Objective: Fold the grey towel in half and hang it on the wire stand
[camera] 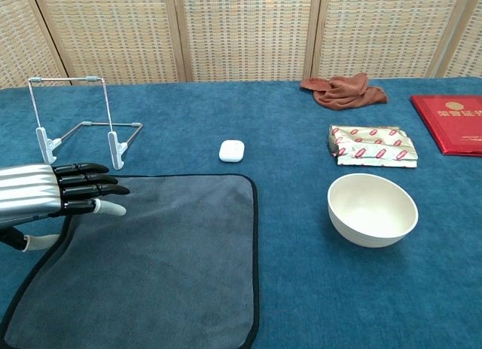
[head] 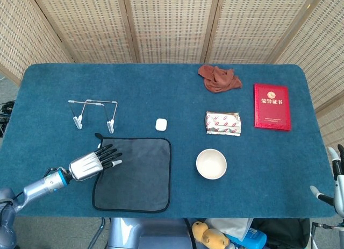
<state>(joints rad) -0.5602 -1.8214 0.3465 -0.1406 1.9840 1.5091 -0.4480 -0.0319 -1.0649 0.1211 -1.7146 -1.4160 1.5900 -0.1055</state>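
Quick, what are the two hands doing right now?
Left hand: open, fingers stretched flat over the grey towel, holding nothing.
Right hand: only partly visible at the edge; open, holding nothing.

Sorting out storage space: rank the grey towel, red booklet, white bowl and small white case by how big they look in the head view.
1. grey towel, plainly the largest
2. red booklet
3. white bowl, somewhat smaller in area than the booklet
4. small white case, the smallest by far

All lie on the same table, so nearness hardly skews the order.

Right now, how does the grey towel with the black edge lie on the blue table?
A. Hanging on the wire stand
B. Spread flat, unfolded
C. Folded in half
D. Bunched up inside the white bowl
B: the grey towel with the black edge lies spread flat in a single layer, apart from the wire stand.
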